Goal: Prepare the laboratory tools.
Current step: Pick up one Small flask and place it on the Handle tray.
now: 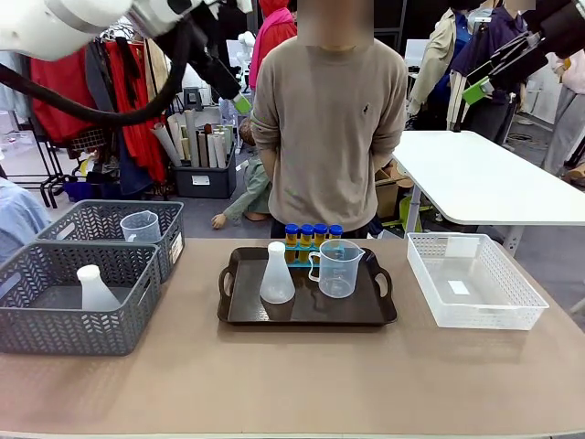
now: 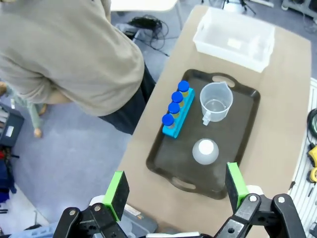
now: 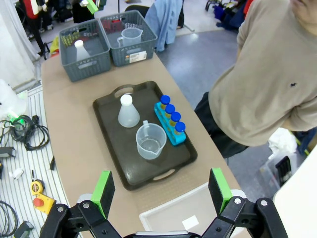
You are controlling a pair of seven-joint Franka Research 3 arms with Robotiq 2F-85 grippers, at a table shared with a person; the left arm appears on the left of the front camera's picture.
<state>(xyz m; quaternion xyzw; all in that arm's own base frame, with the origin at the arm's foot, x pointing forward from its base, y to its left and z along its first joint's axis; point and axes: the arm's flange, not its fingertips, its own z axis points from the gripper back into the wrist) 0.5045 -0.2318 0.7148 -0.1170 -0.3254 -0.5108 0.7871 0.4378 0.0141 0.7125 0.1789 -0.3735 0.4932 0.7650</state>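
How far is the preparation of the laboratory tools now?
Looks done: on the dark tray stand a flask, a beaker and a blue rack with four capped tubes. In hand: nothing; the left gripper and right gripper hover open, high above the table. Possibly left: a second flask and beaker sit in the grey baskets.

In the front view the conical flask [image 1: 277,274] and the measuring beaker [image 1: 336,268] hide most of the blue rack [image 1: 303,253] — of the four tubes [image 1: 313,234] mainly the caps show. The person's hands [image 1: 265,151] are behind the back — hidden.
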